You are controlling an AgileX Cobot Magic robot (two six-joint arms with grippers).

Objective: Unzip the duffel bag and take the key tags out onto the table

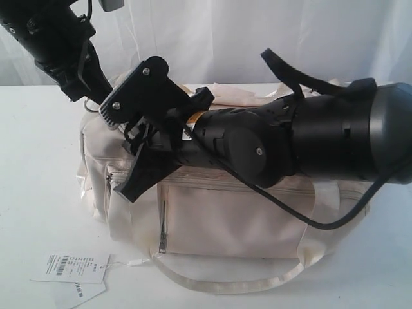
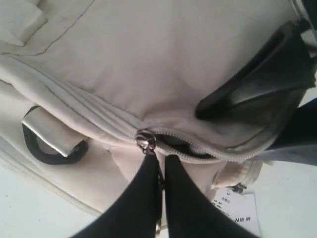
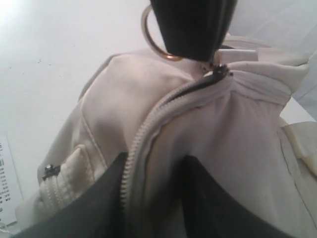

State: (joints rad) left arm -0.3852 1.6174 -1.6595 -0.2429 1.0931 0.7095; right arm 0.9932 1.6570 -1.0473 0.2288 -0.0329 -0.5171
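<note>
The cream duffel bag (image 1: 232, 219) lies on the white table (image 1: 38, 161). My left gripper (image 2: 159, 157) is shut on the zipper pull just behind the metal slider (image 2: 145, 140), near the bag's left end, and a gold ring (image 3: 147, 39) hangs from the pull. Past the slider the top zip gapes a little, showing dark inside. My right gripper (image 3: 156, 158) reaches across from the right. Its fingers (image 2: 237, 94) are closing on a fold of bag fabric along the zipper teeth. The key tags are hidden.
White paper price tags with a barcode (image 1: 71, 267) lie on the table at the bag's front left corner. A shiny ribbon handle (image 1: 225, 283) loops in front of the bag. A black strap ring (image 2: 44, 148) sits at the bag's end. A side pocket zip (image 1: 163, 225) faces front.
</note>
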